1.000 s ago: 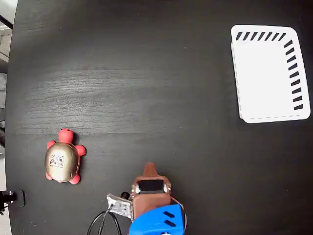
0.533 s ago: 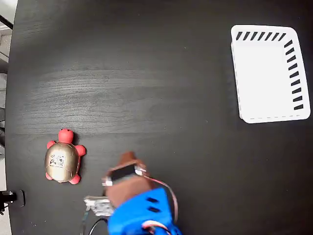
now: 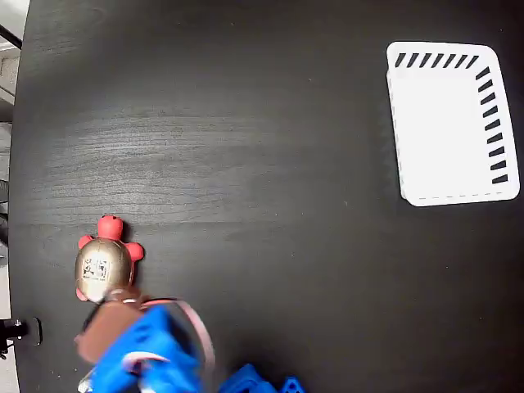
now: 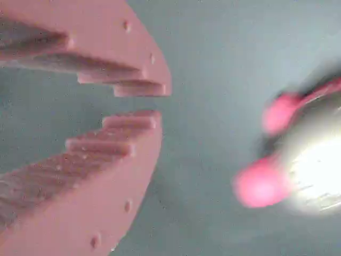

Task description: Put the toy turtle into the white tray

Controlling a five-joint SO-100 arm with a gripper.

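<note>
1. small gold-shelled toy turtle (image 3: 104, 264) with red-pink limbs: on black table (image 3: 246, 147), lower left.
2. reddish two-finger gripper (image 4: 139, 101): jaws slightly parted, empty, seemingly just beside turtle.
3. white slotted plastic tray (image 3: 449, 123): upper right, well apart.

**Turtle lower left, tray upper right**

In the fixed view the turtle (image 3: 104, 264) lies on the table (image 3: 246, 164) at the lower left of the frame. The tray (image 3: 449, 123) sits at the upper right, well apart. The gripper (image 3: 110, 315) is just below the turtle. In the wrist view the turtle (image 4: 303, 154) is right of the gripper (image 4: 139, 104).
</note>
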